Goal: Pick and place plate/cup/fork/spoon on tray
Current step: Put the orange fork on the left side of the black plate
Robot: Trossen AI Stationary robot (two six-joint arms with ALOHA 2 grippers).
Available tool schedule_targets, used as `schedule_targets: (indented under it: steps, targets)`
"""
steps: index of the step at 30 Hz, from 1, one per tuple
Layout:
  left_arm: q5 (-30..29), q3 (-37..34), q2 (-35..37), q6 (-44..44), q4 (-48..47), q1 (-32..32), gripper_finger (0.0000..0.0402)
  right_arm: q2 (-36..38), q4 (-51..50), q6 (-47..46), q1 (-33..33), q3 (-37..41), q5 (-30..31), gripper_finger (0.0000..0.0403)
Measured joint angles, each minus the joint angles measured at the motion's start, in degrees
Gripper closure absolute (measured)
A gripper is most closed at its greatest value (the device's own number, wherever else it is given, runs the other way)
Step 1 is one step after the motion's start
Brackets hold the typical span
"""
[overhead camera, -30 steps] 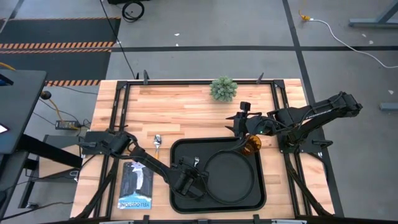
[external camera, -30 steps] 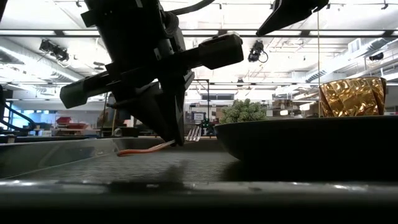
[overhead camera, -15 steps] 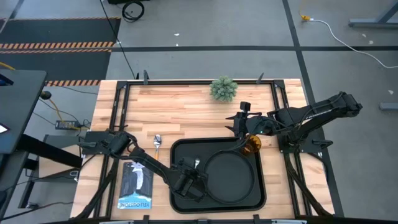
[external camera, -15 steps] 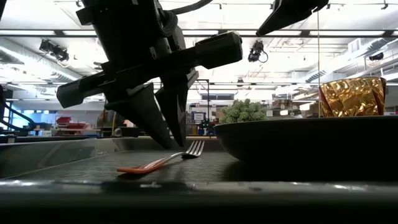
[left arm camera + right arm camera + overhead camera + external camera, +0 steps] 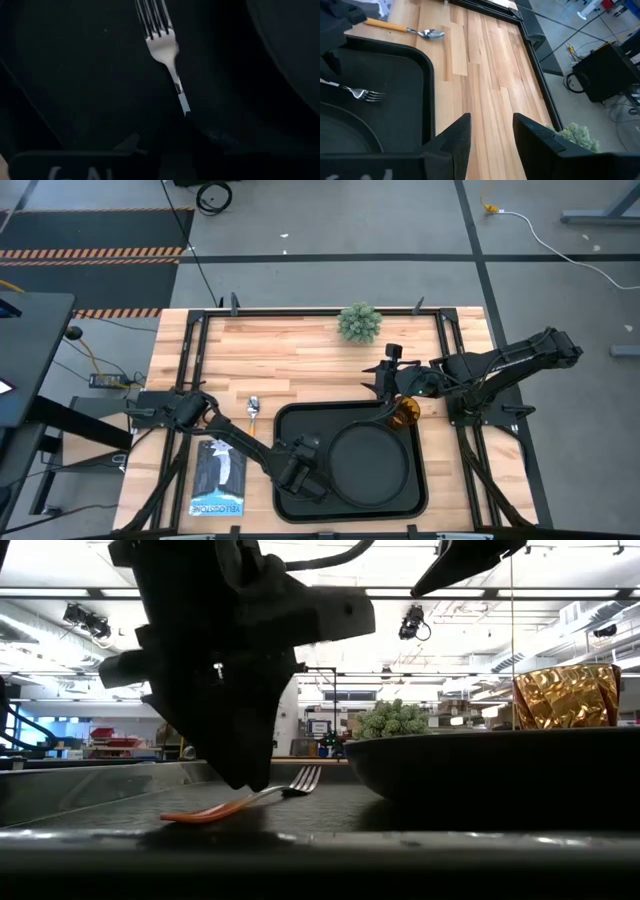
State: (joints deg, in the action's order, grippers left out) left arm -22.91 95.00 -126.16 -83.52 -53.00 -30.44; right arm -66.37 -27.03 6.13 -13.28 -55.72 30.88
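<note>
Since the earlier frames the left gripper [image 5: 225,755] has let the fork go, turned and drawn back along the handle, and the fork itself has slid slightly toward the low camera.

The tray [image 5: 290,420] sits at the near middle of the table. The plate [image 5: 375,465] already lies in its right half. The fork [image 5: 245,802] lies flat on the tray floor just left of the plate, tines pointing away. The left gripper hangs over the orange handle end; whether its fingers are apart I cannot tell. The right gripper [image 5: 487,132] waits over the bare wood beyond the tray's far right corner, fingers spread and holding nothing, with the cup [image 5: 404,412] just beside it in that corner. The spoon [image 5: 252,410] rests on the wood off the tray's far left corner.

The fork step looks finished. Next, I judge, the left arm must lift clear and reach for the spoon, pinching its thin handle flat against the wood.
</note>
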Motion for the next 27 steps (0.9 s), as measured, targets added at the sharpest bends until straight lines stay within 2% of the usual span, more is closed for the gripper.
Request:
schedule_targets:
  steps: [6, 13, 16, 20, 27]
  targets:
    - [0.01, 0.00, 0.26, 1.94, -0.17, -0.11, 0.0308, 0.00, 0.46, 0.00, -0.02, 0.00, -2.08, 0.0250]
    - [-3.37, -0.02, 2.09, 1.59, -1.36, -0.44, 0.0308, 0.00, 0.45, 0.02, -0.02, 0.00, -2.08, 0.0250]
    - [0.72, -0.02, 2.69, 1.99, -1.04, -0.44, 0.0308, 0.00, 0.49, 0.02, -0.02, 0.00, -2.08, 0.0250]
    - [8.56, -0.02, 2.90, 7.88, -0.97, -0.62, 0.0308, 0.00, 0.85, 0.04, -0.02, 0.01, -2.08, 0.0250]
    - [13.55, -0.02, 2.90, 16.62, -0.73, -2.06, 0.0308, 0.00, 0.87, 0.07, -0.02, 0.02, -2.10, 0.0250]
